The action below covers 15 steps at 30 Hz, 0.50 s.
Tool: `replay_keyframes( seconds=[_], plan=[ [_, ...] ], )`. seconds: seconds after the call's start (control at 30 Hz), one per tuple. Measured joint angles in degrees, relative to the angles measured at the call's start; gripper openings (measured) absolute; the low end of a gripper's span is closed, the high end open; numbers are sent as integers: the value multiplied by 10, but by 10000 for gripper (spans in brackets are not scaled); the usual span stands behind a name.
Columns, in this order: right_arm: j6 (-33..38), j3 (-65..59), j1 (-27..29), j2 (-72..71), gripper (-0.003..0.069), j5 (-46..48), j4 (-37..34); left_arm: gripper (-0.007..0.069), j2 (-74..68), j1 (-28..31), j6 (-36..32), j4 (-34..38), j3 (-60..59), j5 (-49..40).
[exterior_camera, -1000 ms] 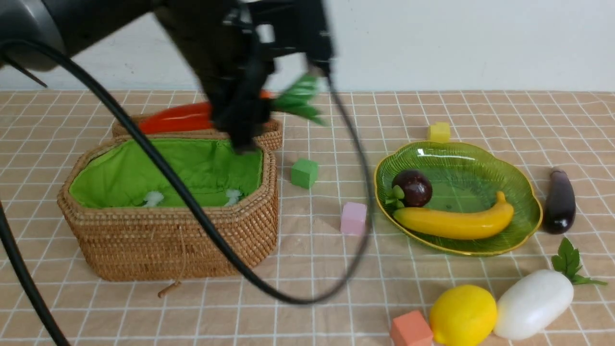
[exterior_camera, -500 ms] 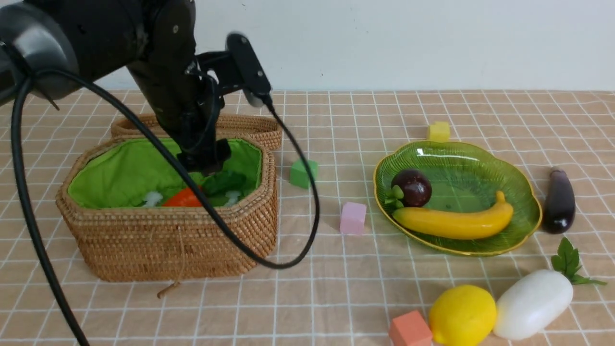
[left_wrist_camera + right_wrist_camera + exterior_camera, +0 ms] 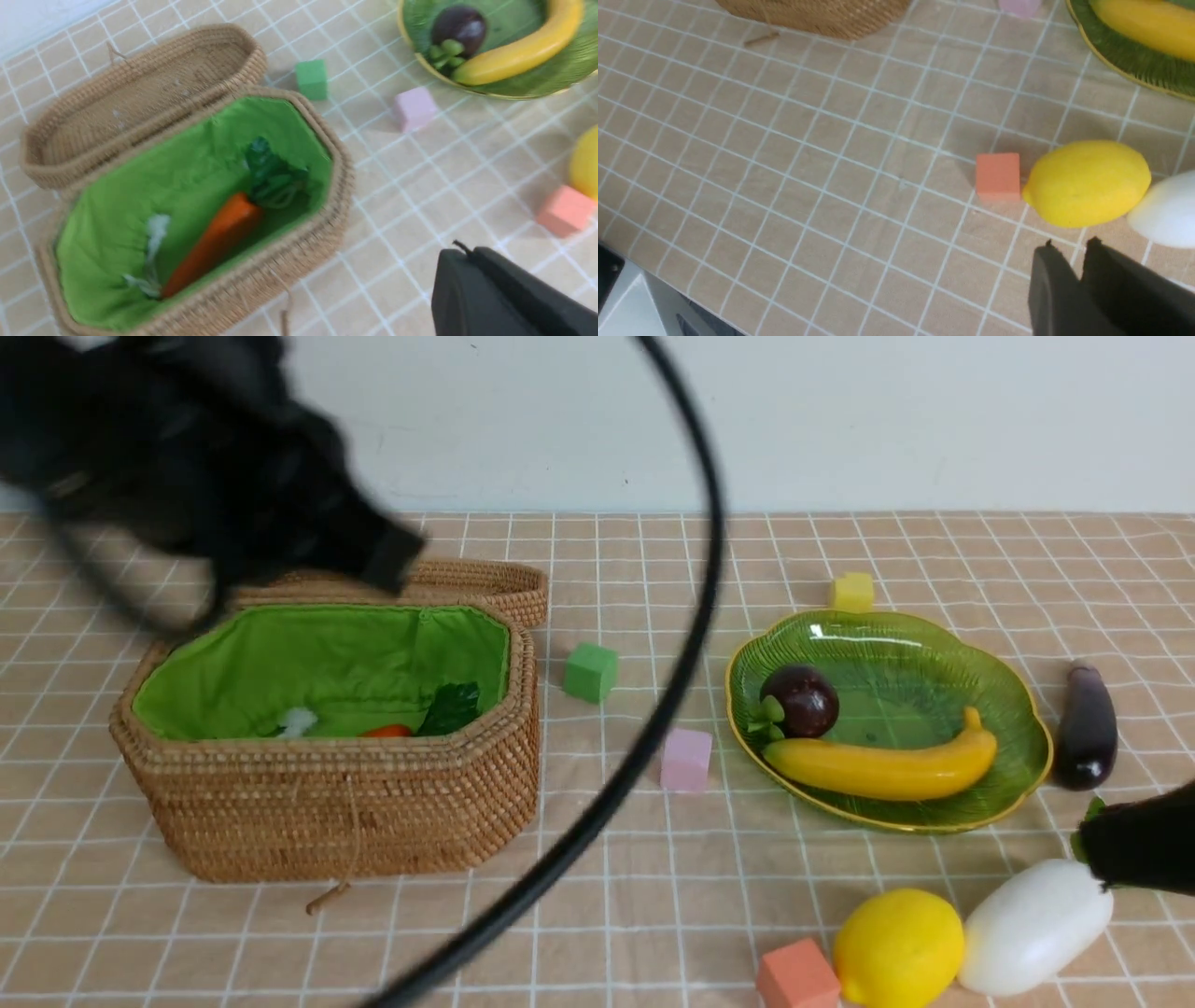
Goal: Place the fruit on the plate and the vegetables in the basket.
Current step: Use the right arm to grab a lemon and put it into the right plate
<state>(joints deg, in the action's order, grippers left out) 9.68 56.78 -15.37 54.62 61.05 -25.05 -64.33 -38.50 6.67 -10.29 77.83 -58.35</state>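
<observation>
The carrot (image 3: 219, 235) lies inside the green-lined basket (image 3: 327, 803), leaves toward its right end. My left gripper (image 3: 460, 249) is shut and empty; it shows blurred above the basket's back left (image 3: 387, 560). The mangosteen (image 3: 800, 700) and banana (image 3: 882, 767) rest on the green plate (image 3: 896, 644). On the cloth lie the eggplant (image 3: 1088, 728), to the right of the plate, and the lemon (image 3: 898, 947) and white radish (image 3: 1036, 924), side by side in front of it. My right gripper (image 3: 1071, 242) hangs near the lemon and radish, its jaws a narrow gap apart and empty.
The flat wicker lid (image 3: 485, 583) lies behind the basket. Foam cubes sit around: green (image 3: 590, 672), pink (image 3: 686, 759), yellow (image 3: 853, 591) behind the plate, orange (image 3: 796, 978) touching the lemon. A black cable (image 3: 653, 728) loops across the middle of the front view.
My left gripper let go of the carrot, which now lies in the basket, then rose up and back to the left and shut. My right gripper came into the front view at the right edge.
</observation>
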Motion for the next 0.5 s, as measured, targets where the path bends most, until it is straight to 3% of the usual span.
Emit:
replay_keyframes(
  seconds=[0.23,0.3,0.4,0.47,0.5],
  plan=[
    [-44,0,-48,127,69,-25,16,-13,216,-4,10,61,-250,115],
    [-97,5,-98,183,63,-46,60,-13,308,-4,10,77,-341,169],
    [-179,21,-131,226,67,-51,126,-13,377,-4,10,81,-396,209],
    [-209,27,-136,239,72,-53,154,-13,394,-4,10,83,-415,215],
    [-258,31,-136,252,86,-55,183,-13,402,-4,10,83,-425,217]
  ],
)
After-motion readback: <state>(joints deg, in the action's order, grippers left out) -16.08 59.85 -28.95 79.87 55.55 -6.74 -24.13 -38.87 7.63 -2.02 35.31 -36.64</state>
